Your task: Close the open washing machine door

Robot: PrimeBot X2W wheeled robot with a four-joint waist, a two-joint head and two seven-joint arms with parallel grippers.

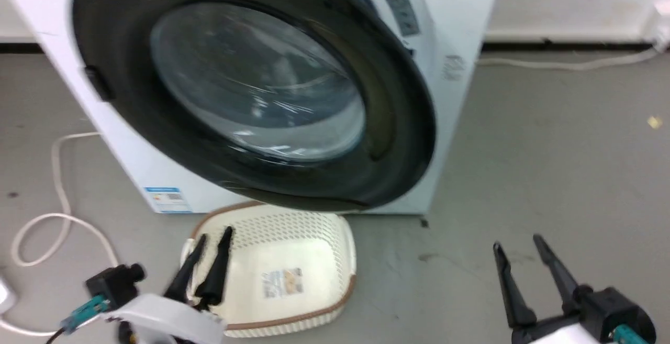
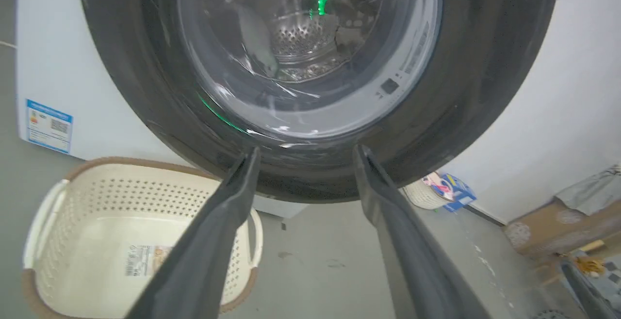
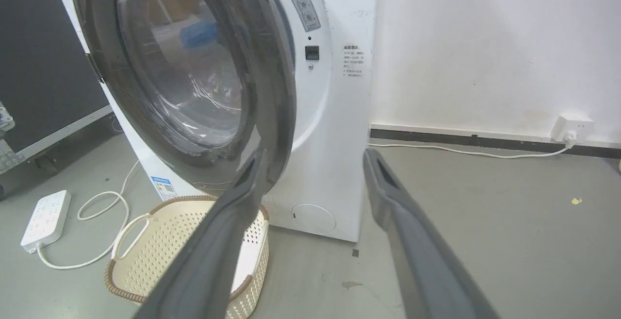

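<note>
The washing machine (image 1: 455, 19) is a white front-loader filling the upper head view. Its round glossy black washing machine door (image 1: 398, 124) with a bulging glass window stands ajar, swung out from the front at its right edge. The right wrist view shows the gap between door (image 3: 271, 66) and machine (image 3: 330, 139). My left gripper (image 1: 214, 236) is low at the left, over a basket and below the door's bottom rim. In its own view the left gripper (image 2: 305, 154) is open and empty, pointing at the door (image 2: 485, 66). My right gripper (image 1: 518, 243) is open and empty over the floor, right of the machine.
A cream perforated basket (image 1: 293, 250) sits on the grey floor just below the door. A white cable (image 1: 57, 176) loops at the left toward a power strip (image 3: 46, 219). Another cord runs along the wall to a socket (image 3: 572, 125). Boxes (image 2: 558, 222) stand further off.
</note>
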